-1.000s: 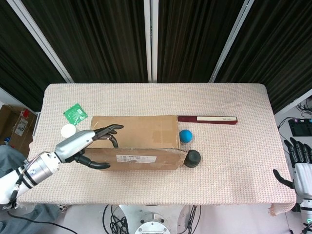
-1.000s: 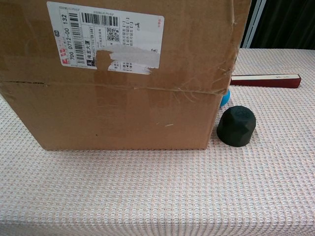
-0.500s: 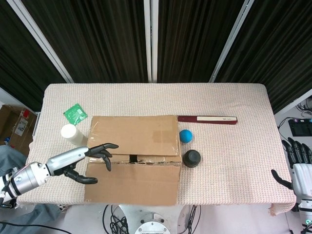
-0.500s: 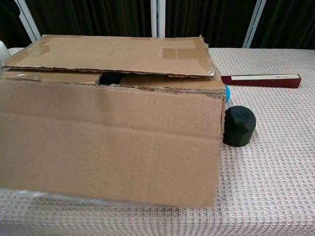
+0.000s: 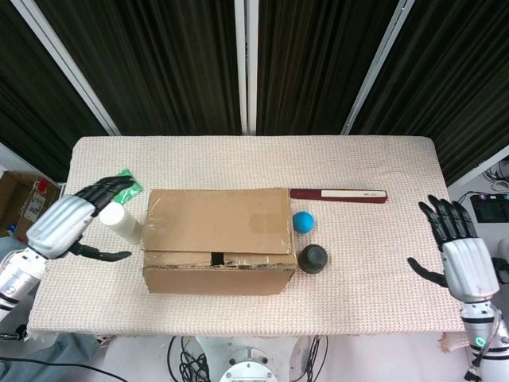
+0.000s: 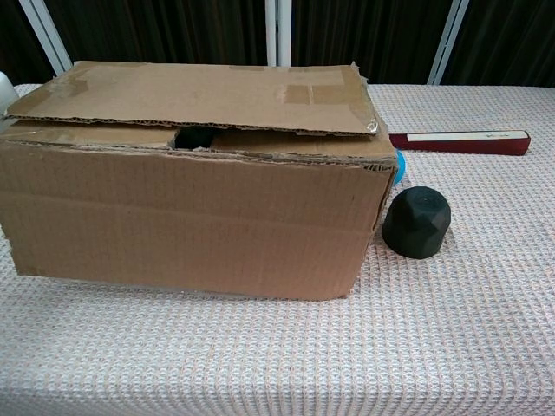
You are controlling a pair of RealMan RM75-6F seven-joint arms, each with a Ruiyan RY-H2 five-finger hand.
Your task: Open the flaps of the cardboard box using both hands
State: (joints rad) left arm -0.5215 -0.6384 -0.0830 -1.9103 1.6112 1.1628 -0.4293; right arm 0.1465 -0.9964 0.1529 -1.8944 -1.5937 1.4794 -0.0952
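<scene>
1. Mid-table, slightly left: cardboard box (image 5: 216,241) sits flat on the woven table cover (image 5: 374,255). Far top flap (image 6: 199,94) lies roughly flat over the box; inner flaps visible under it w/ a dark gap near the front edge. Near side shows as open near flap hanging down over front wall in chest view.
2. Left of box: left hand (image 5: 70,223) hovers off the box's left end, fingers spread, holding nothing, not touching the box.
3. Just left of box, btwn it and the left hand: white cylinder (image 5: 121,222), upright. Can't tell if the hand touches it.
4. Behind that cylinder, left-rear of box: green packet (image 5: 126,184), partly hidden by left fingertips.
5. Right of box, just beside its right wall: blue ball (image 5: 302,221); in front of the ball, black faceted cap (image 6: 417,222), next to box's front-right corner.
6. Right-rear of box: long dark-red stick-like item (image 5: 338,194), lying flat, one end near box's rear corner.
7. Far right of box, at table edge: right hand (image 5: 461,255), fingers apart, empty, well apart from the box.
</scene>
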